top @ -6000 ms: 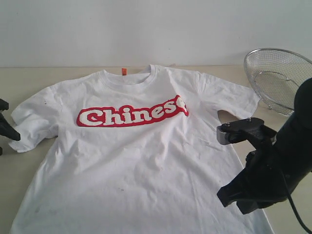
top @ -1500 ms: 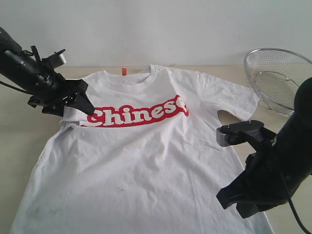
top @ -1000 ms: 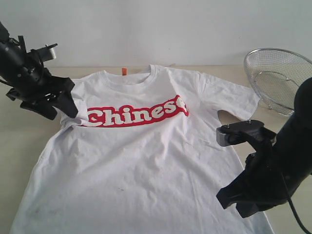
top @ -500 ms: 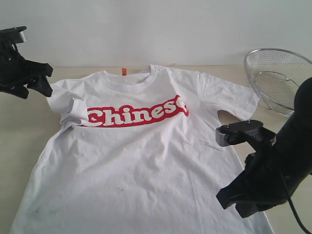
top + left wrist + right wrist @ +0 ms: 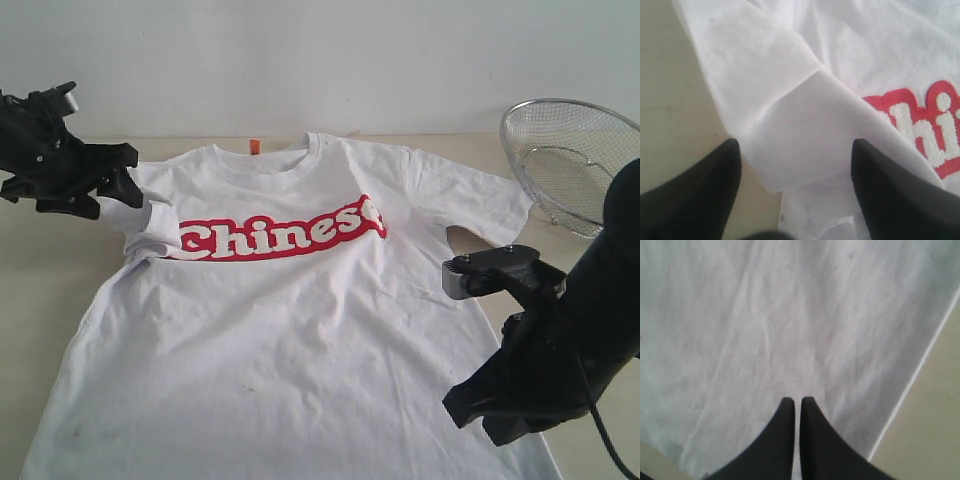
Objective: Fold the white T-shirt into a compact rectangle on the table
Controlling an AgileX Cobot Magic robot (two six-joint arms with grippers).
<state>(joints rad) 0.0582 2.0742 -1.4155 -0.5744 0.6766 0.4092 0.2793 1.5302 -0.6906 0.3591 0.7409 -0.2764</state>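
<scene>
Your white T-shirt (image 5: 300,330) lies face up and mostly flat on the pale worktop (image 5: 40,300), collar toward the far wall. Its red banner (image 5: 270,235) with white lettering runs across the chest, and a small orange tag (image 5: 254,147) sits at the neck. The sleeve (image 5: 148,222) on the left of the exterior view is folded in over the chest, its edge touching the start of the banner; the opposite sleeve (image 5: 480,200) lies spread out. The left fingers (image 5: 120,158) hover by the folded sleeve, set wide apart with nothing gripped; the left wrist view shows the fold below the gap. The right fingers (image 5: 472,398) are pressed together, empty, over the shirt's lower body near its side edge. A round wire-mesh basket (image 5: 570,160) stands on the worktop beyond the spread sleeve, apart from the shirt.
</scene>
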